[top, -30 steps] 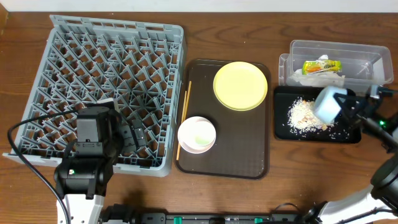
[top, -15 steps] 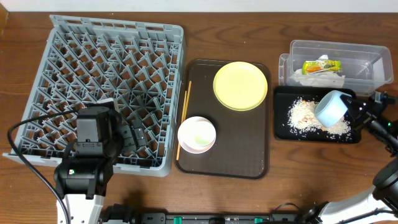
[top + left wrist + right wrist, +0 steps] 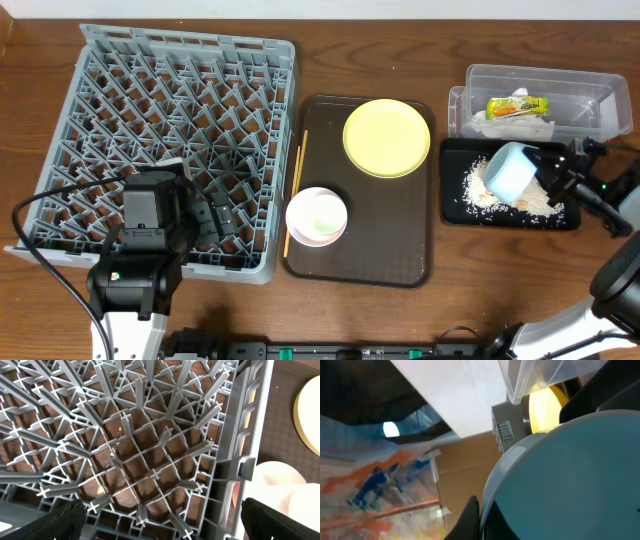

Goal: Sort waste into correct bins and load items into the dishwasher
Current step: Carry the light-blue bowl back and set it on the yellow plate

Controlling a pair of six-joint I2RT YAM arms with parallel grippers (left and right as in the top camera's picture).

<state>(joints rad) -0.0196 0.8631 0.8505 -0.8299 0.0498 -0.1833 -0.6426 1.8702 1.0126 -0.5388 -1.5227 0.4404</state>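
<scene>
Waste appears sorted, snack wrapper in the clear tub and rice scraps in the black tray beneath the tipped light blue bowl clamped by the right gripper, but loading is unstarted: left gripper open-jawed over the bare dish rack, yellow plate, white bowl and chopsticks on the brown tray.

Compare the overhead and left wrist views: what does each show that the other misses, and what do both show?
Only overhead: the right gripper holding the blue bowl tilted over the black tray with scraps, and the tub with the wrapper. Only left wrist: a close look at the pegs of the rack between the left gripper's spread fingertips. Both: the rack, brown tray, yellow plate and white bowl.
</scene>
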